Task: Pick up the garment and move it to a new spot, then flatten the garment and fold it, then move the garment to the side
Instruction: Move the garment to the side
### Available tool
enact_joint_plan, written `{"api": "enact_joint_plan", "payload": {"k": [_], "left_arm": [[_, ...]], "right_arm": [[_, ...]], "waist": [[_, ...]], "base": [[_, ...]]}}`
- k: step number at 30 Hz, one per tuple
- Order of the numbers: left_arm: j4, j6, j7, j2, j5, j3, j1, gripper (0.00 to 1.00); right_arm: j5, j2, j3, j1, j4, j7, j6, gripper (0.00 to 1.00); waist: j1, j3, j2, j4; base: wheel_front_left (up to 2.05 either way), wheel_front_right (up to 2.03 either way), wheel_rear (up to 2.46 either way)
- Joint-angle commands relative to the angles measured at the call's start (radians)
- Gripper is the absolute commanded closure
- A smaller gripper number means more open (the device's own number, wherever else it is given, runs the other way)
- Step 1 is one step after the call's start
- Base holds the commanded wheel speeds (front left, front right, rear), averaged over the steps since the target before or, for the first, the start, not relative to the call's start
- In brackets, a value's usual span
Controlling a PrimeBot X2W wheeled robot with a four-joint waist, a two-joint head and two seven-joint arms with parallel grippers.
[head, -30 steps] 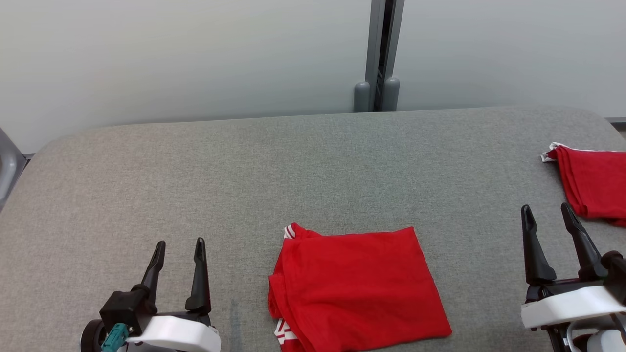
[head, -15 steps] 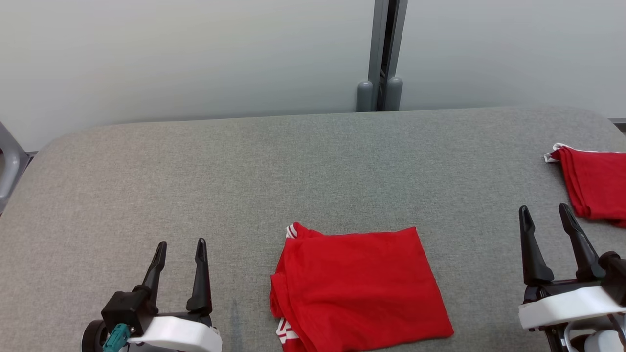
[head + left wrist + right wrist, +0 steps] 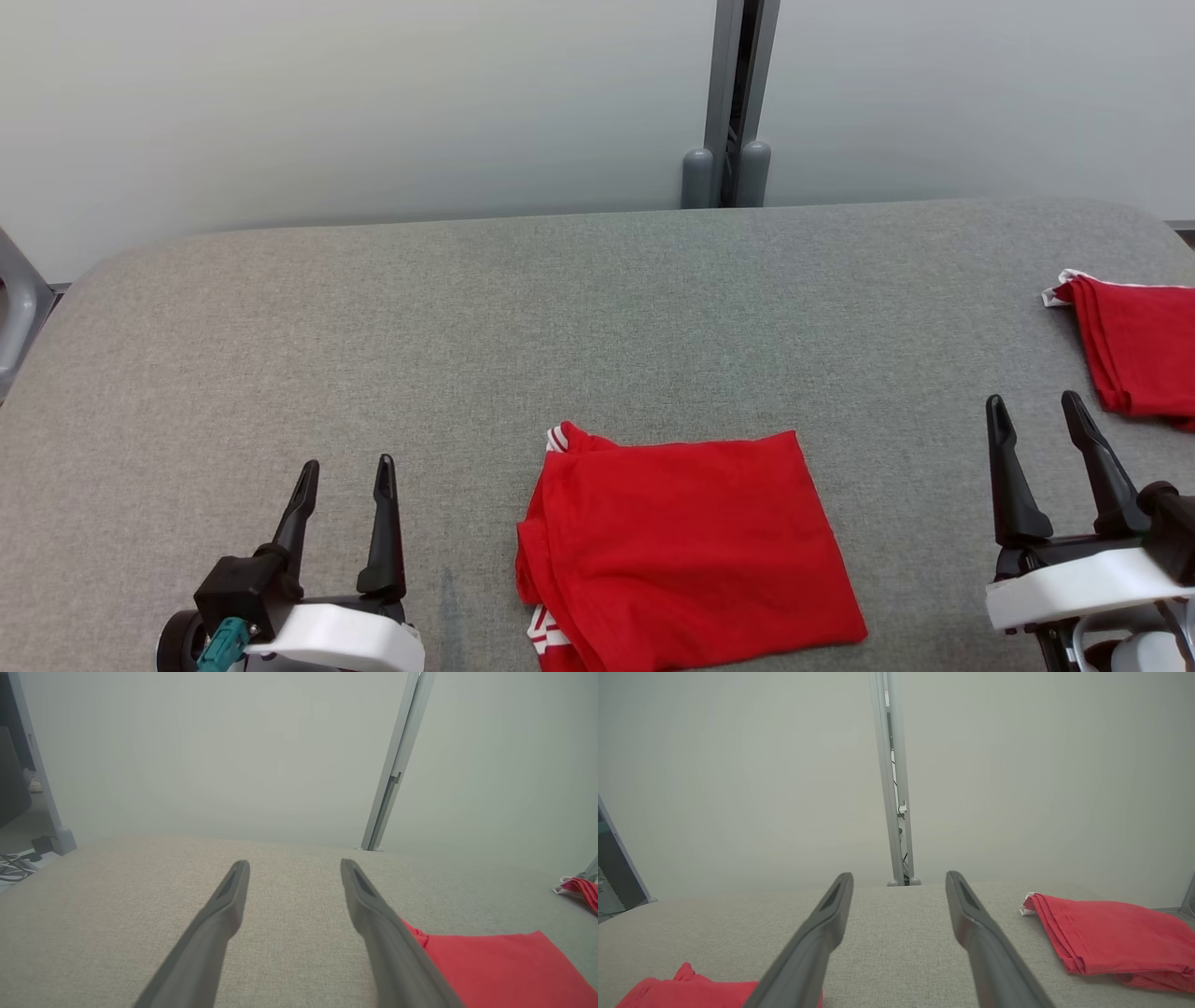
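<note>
Head view: a grey padded table [image 3: 560,308] stands before a pale wall with a grey post [image 3: 733,103] behind it. The red garment [image 3: 686,551] lies near the table's front edge, at the middle, folded into a rough square with white-striped trim showing at its left corners. The left gripper [image 3: 345,467] rests low at the left and the right gripper [image 3: 1032,403] low at the right. Each has its jaws apart and holds nothing, and both are well clear of the cloth. With one gripper on each side, either arm can reach in for an edge. A second folded red garment [image 3: 1144,350] sits at the table's far right edge, which is probably where finished pieces go. The fold looks done, so moving the garment aside seems to be what is left.

Left wrist view: the two dark fingers spread over bare table with nothing between them. The garment lies flat just to the right of the right-hand finger, which covers its near corner. That finger does not touch the cloth.

Right wrist view: the fingers are spread and empty, pointing at the post. A corner of the garment shows at the lower left, and the second folded red garment lies to the right. The gripper sits between the two, well placed for carrying the garment across.
</note>
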Motion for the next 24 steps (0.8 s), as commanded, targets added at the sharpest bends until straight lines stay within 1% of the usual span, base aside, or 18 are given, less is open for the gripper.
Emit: {"api": "enact_joint_plan", "payload": {"k": [1, 19, 22, 24], "left_arm": [[-0.001, 0.005, -0.004, 0.003, 0.004, 0.001, -0.004, 0.0], [0.005, 0.004, -0.004, 0.003, 0.003, 0.0, -0.017, 0.0], [0.004, 0.004, -0.004, 0.003, 0.002, -0.004, -0.025, 0.0], [0.004, 0.004, -0.004, 0.003, 0.001, -0.007, -0.028, 0.0]], "right_arm": [[0.004, -0.002, 0.002, 0.004, 0.002, -0.005, 0.0, 0.0], [0.003, 0.0, 0.001, 0.002, 0.011, -0.005, 0.0, 0.0], [0.017, -0.005, 0.025, 0.001, 0.024, -0.005, 0.0, 0.0], [0.036, -0.012, 0.06, -0.002, 0.049, -0.005, 0.0, 0.0]], "waist": [[0.0, 0.0, -0.0001, 0.0], [0.0, 0.009, -0.0001, 0.005], [0.0, 0.021, -0.0001, 0.008], [0.0, 0.031, -0.0001, 0.012]], "base": [[0.0, 0.0, 0.0], [0.0, 0.0, 0.0], [0.0, 0.0, 0.0], [0.0, 0.0, 0.0]]}}
